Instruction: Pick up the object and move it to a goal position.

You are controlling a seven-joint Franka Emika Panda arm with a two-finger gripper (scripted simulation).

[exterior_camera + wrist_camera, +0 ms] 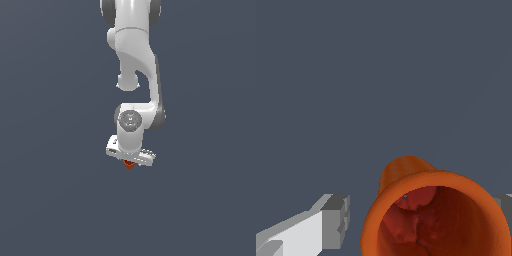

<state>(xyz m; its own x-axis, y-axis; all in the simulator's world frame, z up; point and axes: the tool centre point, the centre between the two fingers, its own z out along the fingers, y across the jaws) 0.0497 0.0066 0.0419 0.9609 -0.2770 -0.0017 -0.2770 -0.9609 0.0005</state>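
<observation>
The object, a tiny orange-red cup point(129, 165) with a darker hollow top, shows just under the white hand in the exterior view. In the wrist view the cup point(406, 172) fills the space between the fingers, its open mouth turned toward the camera. My gripper point(130, 161) straddles the cup; in the wrist view the cup sits off-centre, nearer the right finger. One grey-tipped finger point(333, 222) stands apart from the cup's rim with a gap of floor showing. The other finger point(504, 202) is at the frame edge, close to the rim. The jaws look open around the cup.
The white arm point(135, 60) comes down from the top of the exterior view. A plain dark blue-grey surface point(50, 200) lies all around. No goal marker shows.
</observation>
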